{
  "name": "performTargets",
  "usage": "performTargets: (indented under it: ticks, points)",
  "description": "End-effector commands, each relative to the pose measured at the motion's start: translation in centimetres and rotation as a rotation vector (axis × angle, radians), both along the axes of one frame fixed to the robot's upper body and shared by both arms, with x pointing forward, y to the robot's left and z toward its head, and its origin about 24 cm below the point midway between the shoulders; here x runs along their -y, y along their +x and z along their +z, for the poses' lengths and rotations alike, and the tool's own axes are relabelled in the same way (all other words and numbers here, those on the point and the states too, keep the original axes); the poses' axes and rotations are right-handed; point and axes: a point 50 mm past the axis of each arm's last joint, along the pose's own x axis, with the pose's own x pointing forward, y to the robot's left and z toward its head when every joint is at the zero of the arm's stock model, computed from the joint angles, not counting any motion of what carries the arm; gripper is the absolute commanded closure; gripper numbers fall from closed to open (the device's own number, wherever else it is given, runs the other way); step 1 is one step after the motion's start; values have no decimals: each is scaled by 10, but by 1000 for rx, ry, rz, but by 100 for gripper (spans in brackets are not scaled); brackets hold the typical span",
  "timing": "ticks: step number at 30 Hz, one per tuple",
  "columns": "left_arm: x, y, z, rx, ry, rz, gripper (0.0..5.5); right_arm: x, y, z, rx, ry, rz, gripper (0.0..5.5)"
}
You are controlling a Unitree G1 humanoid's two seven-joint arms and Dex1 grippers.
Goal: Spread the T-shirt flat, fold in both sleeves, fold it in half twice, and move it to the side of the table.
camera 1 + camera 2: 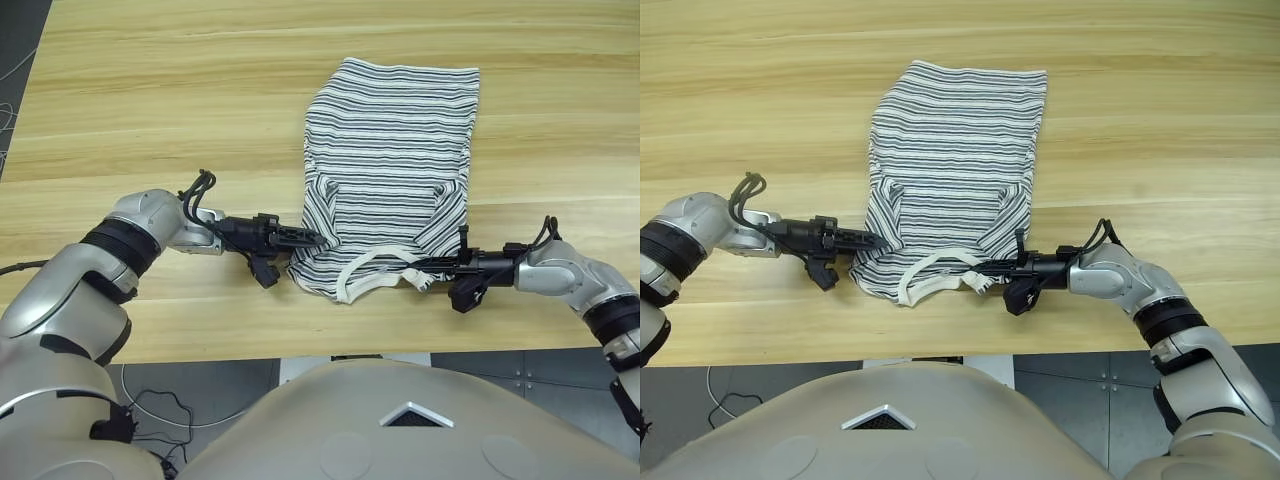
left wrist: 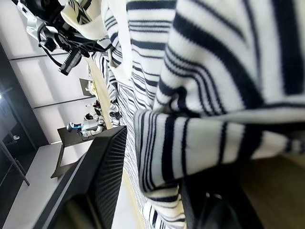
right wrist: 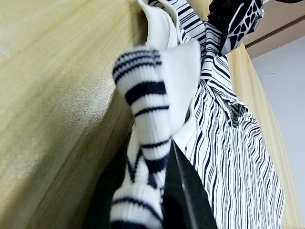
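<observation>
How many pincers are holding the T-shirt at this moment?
2. The left pincer grips the T-shirt at its near left corner; the right pincer grips its near right edge, beside the white collar.

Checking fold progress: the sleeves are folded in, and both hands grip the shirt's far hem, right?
Not the far hem. The sleeves are folded in, but the left hand and right hand grip the shirt at its near end, beside the collar; see the left eye view.

Fingertips of left gripper (image 1: 318,240) and right gripper (image 1: 425,268), seemingly, inside T-shirt (image 1: 395,130) folds.
</observation>
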Motion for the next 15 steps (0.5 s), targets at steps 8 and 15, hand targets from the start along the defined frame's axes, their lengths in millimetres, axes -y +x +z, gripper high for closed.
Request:
performTargets:
  ticks: [8, 15]
  points:
    - [-5, -33, -26, -128, 101, -101, 451, 6, -12, -19, -88, -146, 13, 540]
    - [1, -36, -24, -137, 77, -118, 514, 7, -10, -18, -83, -145, 13, 540]
